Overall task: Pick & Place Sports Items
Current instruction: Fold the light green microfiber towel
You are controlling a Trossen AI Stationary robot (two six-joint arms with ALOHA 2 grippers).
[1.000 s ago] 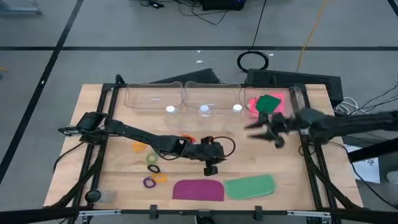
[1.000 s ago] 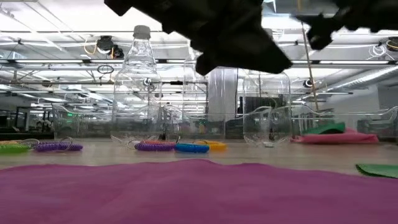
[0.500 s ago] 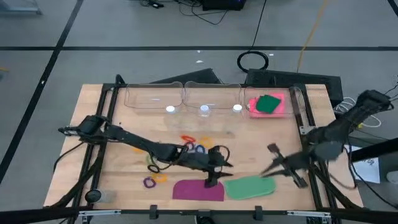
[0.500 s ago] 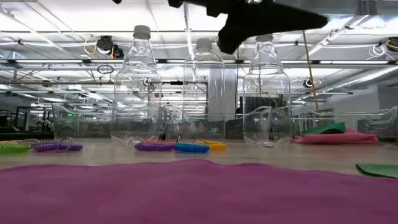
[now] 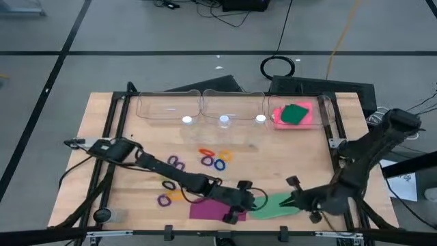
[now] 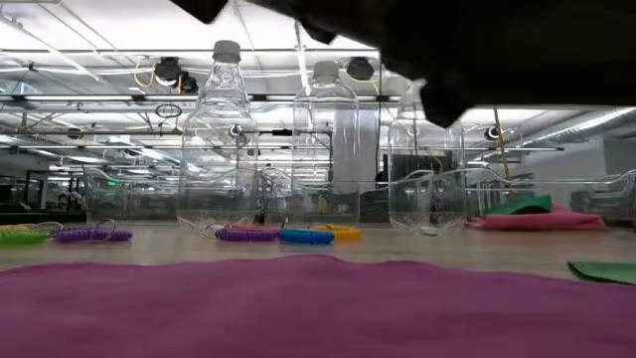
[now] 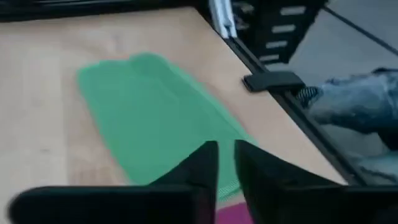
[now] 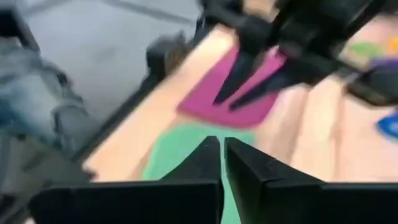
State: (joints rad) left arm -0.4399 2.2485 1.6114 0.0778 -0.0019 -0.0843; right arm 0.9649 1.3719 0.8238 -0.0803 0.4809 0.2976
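Right claw (image 5: 295, 199), pressed together at light green piece (image 5: 278, 204) edge beside left claw (image 5: 240, 207), slightly open; claws may collide.

Four flat soft pieces: purple piece (image 5: 208, 208) and light green piece (image 5: 276, 203) out front, pink rectangle (image 5: 281, 120) with the dark green piece (image 5: 296, 113) on top at the back. Three clear bottles (image 6: 220, 139) stand in a row. Rings (image 5: 213, 160) — I make out about nine, some half hidden. Two arms, one claw each: left claw (image 5: 232, 213), right claw (image 5: 290, 199).
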